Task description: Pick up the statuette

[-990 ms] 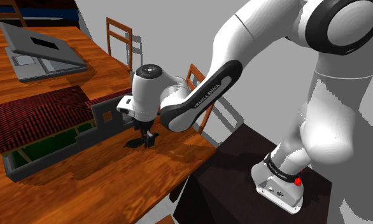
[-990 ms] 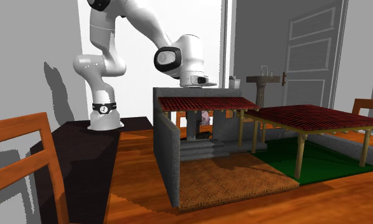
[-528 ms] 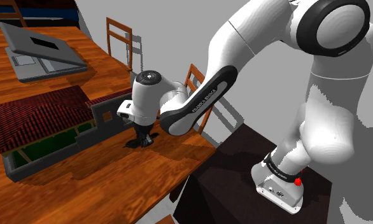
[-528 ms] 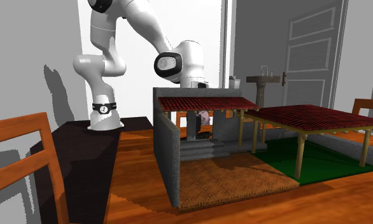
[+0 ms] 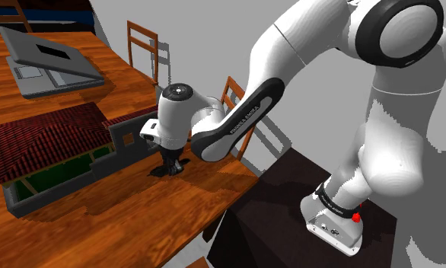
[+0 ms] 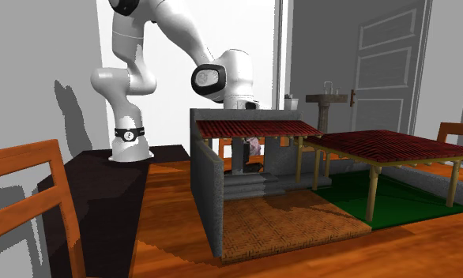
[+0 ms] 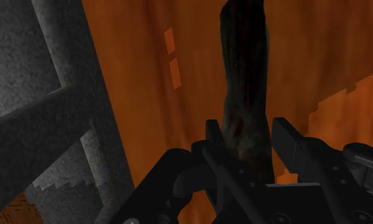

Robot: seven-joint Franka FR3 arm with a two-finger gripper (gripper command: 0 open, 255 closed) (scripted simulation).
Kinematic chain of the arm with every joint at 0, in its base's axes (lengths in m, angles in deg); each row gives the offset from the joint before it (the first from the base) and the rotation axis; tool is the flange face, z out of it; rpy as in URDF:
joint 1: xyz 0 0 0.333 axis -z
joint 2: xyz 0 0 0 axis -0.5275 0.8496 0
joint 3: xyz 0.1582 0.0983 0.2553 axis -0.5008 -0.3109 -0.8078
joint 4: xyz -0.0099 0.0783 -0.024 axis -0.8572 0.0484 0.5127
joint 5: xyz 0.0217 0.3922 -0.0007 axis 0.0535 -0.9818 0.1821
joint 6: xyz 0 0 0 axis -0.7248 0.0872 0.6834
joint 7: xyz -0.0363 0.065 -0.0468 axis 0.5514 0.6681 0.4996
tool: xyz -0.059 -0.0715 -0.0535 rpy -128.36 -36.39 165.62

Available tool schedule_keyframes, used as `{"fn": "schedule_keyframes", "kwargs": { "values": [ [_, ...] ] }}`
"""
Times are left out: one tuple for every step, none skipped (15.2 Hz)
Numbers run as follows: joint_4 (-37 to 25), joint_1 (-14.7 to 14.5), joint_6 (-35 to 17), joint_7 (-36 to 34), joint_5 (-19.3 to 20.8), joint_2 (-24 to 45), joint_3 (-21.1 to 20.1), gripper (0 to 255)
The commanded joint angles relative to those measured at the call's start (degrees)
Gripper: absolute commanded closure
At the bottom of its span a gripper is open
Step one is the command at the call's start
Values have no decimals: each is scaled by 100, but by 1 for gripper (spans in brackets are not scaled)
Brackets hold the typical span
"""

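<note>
Currently: statuette [image 7: 246,83], dark and elongated, on the wooden table [image 5: 138,221], pinched on both sides by the black fingers [image 7: 287,143] of the gripper [image 7: 246,149]. Model house [image 5: 46,133], grey walls and red roof, lies just beside the gripper at nine o'clock in the shoulder view. Wooden chair [image 5: 141,42] stands at twelve o'clock, beyond the table's edge.

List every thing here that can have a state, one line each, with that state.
hand, shut on the statuette, low by the wooden table
statuette, clasped in the hand
grey laptop, open
panelled door, shut
</note>
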Motion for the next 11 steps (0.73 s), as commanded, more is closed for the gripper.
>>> {"fn": "schedule_keyframes", "kwargs": {
  "values": [
    [24,37,82,57,-71,-111,-51,255],
    [31,59,137,95,-117,-177,-83,255],
    [37,81,193,134,-164,-242,-113,255],
    [41,102,250,172,-211,-306,-143,255],
    [44,123,307,211,-257,-370,-172,255],
    [46,142,365,249,-305,-434,-199,255],
    [46,161,423,287,-352,-497,-226,255],
    [45,178,481,325,-399,-559,-251,255],
    [43,196,541,363,-446,-620,-276,255],
    [39,212,600,401,-492,-681,-300,255],
    [34,227,660,438,-539,-741,-323,255]
  ]
}}
